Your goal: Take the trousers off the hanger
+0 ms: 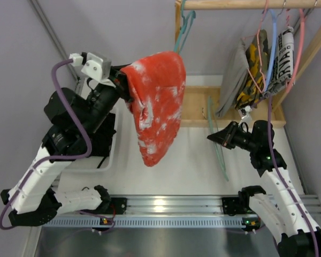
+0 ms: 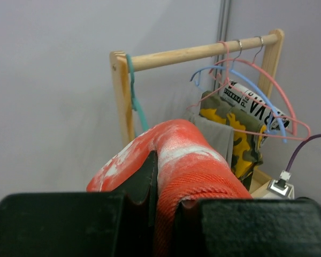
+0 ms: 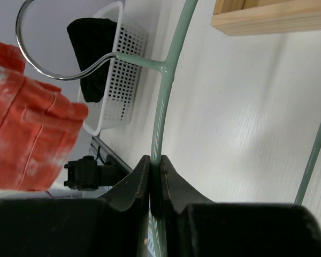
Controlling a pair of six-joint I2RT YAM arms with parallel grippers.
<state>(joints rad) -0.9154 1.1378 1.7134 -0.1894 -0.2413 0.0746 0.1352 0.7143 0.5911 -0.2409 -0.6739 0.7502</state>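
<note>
The red-orange trousers (image 1: 158, 107), blotched with white, hang folded in the air from my left gripper (image 1: 126, 87), which is raised at the left and shut on their upper edge. In the left wrist view the cloth (image 2: 190, 155) bulges up between the closed jaws of that gripper (image 2: 168, 187). My right gripper (image 1: 214, 138) is shut on a thin pale green hanger (image 1: 220, 155) low over the table, well apart from the trousers. In the right wrist view the hanger (image 3: 166, 80) runs up out of the right gripper (image 3: 156, 166). Its metal hook (image 3: 40, 72) is bare.
A wooden rack (image 1: 241, 4) stands at the back right with a teal hanger (image 1: 184, 27) and several hangers of clothes (image 1: 257, 69). Its wooden base (image 1: 200, 107) lies on the table. A white basket (image 3: 117, 75) holding something black sits at the left.
</note>
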